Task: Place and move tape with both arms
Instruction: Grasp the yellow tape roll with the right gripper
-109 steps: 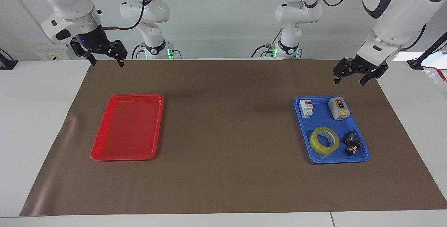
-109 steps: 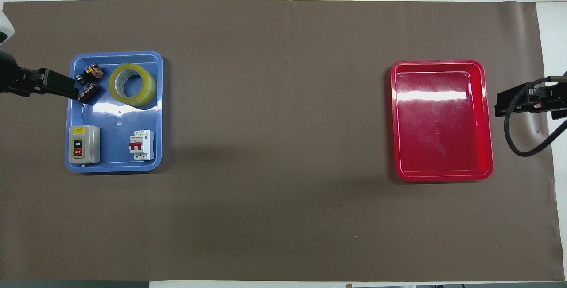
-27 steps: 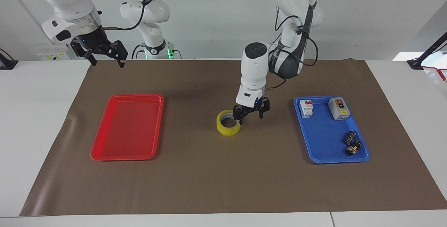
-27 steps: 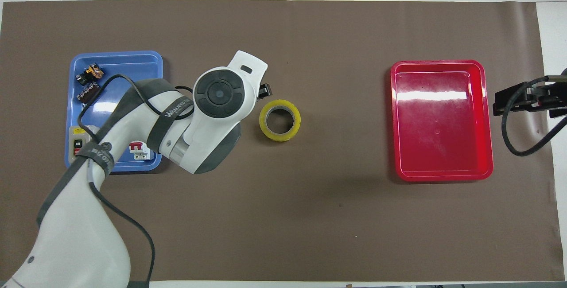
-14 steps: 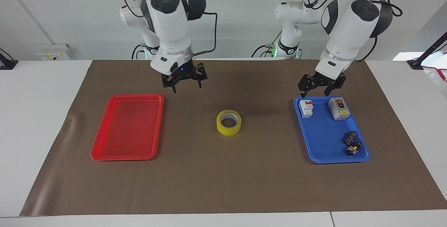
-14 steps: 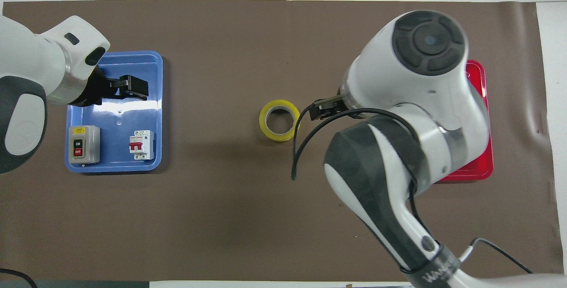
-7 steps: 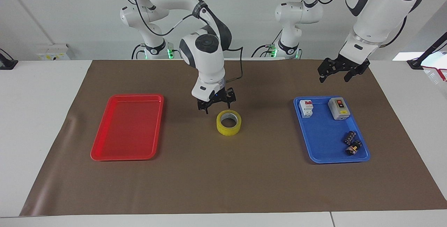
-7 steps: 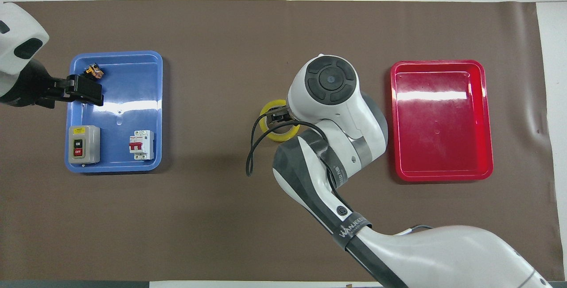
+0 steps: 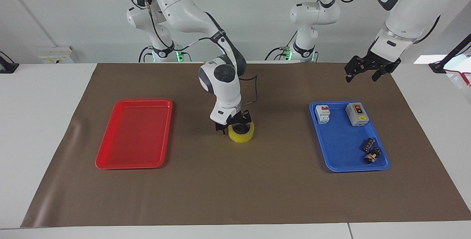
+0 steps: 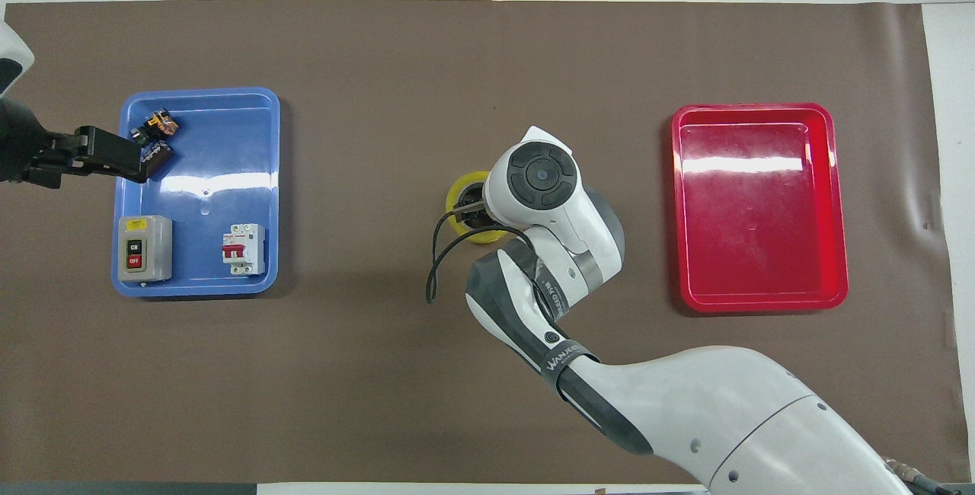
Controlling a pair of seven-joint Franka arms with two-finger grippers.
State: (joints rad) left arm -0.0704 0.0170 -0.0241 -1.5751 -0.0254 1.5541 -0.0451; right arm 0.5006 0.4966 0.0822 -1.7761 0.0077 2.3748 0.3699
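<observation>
I am at the second half of the job, and it is the right arm's turn to pick up. Going across the facing view, first comes the flat red plastic tray (image 9: 110,150) toward the right arm's end of the counter (image 9: 36,121), with nothing in it.

Next is the yellow see-through ring of packing tape (image 9: 241,135), lying flat in the middle of the counter between the two trays. My right tool (image 9: 233,122) is down on it. Its fingers are wide apart, one outside the ring and one, I think, in the hole. It has no hold yet.

So the next move is to squeeze on the ring's wall, lift straight up, and carry it over, I guess to the red tray.

Then comes the blue plastic tray (image 9: 342,147) with a white breaker (image 9: 322,114), a grey switch box (image 9: 357,114) and two small black parts (image 9: 371,150). My left tool (image 9: 369,70) waits in the air over the counter's corner by that tray, fingers apart, holding nothing.

A brown paper sheet (image 9: 235,195) covers most of the white counter. The wall is plain white.
</observation>
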